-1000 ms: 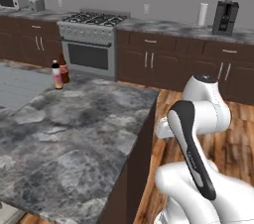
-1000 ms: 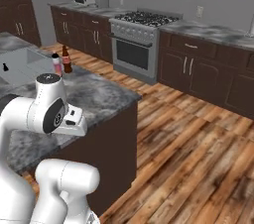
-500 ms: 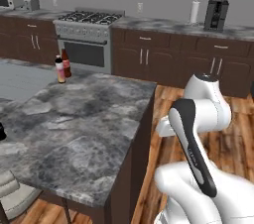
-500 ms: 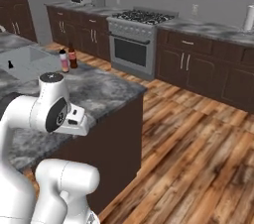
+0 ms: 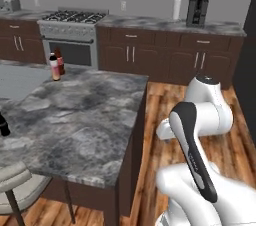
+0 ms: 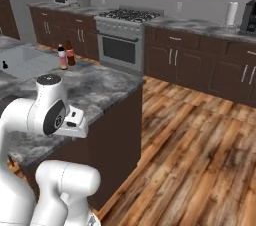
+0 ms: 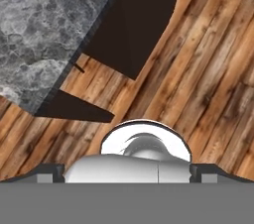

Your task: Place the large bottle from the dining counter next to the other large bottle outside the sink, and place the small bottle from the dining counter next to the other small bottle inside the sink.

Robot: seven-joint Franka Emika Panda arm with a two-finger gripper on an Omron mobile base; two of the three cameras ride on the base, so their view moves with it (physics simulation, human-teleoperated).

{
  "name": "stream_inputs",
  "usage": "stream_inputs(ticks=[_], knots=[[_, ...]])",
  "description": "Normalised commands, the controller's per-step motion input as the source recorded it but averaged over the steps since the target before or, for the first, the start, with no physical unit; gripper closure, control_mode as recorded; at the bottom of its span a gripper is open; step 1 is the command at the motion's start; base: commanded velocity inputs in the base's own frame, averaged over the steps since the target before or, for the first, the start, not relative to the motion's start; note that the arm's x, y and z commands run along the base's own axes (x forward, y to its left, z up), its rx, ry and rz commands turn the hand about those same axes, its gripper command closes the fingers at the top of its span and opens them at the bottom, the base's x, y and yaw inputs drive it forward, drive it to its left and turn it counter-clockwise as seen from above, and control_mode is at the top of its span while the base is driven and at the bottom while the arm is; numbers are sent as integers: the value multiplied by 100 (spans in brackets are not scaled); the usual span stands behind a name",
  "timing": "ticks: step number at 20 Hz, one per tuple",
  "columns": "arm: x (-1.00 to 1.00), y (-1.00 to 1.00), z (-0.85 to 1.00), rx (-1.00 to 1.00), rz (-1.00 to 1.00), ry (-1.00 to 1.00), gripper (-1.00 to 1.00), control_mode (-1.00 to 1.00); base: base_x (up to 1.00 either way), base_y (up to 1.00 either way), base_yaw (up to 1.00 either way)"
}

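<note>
The dining counter [image 5: 85, 120] of grey marbled stone stretches ahead and to the left. Near its far edge the dark-brown large bottle [image 5: 60, 61] [image 6: 70, 53] stands right beside the pale pink other large bottle [image 5: 54, 68] [image 6: 62, 58], just outside the sink [image 5: 20, 76] [image 6: 22, 60]. A small dark thing [image 6: 5, 64] stands in the basin. Another dark thing [image 5: 2, 125] is cut off by the left frame edge, so I cannot tell whether it is the small bottle. My gripper [image 7: 127, 172] is open and empty. It hangs over the wood floor by the counter's corner [image 7: 44, 44], far from the bottles.
A stool [image 5: 17, 182] stands at the counter's near left side. Along the back wall run dark cabinets with a steel stove [image 5: 70, 35], a paper towel roll [image 5: 176, 9] and a coffee machine [image 5: 196, 11]. Wood floor [image 6: 200, 145] lies open to the right of the counter.
The whole picture has shifted in both base views, so the base has driven and the camera moved with it. The arm stays folded and the jaws stay open.
</note>
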Motion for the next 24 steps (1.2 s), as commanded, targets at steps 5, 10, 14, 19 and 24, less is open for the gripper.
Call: stream_inputs(ticks=[5,10,14,19,24], knots=[[0,0,0,0,0,0,-100,100,15,58,-25],[0,0,0,0,0,0,-100,100,-76,43,-22],[0,0,0,0,0,0,-100,100,-76,46,-19],[0,0,0,0,0,0,-100,100,-8,69,-16],[0,0,0,0,0,0,-100,100,18,69,-18]])
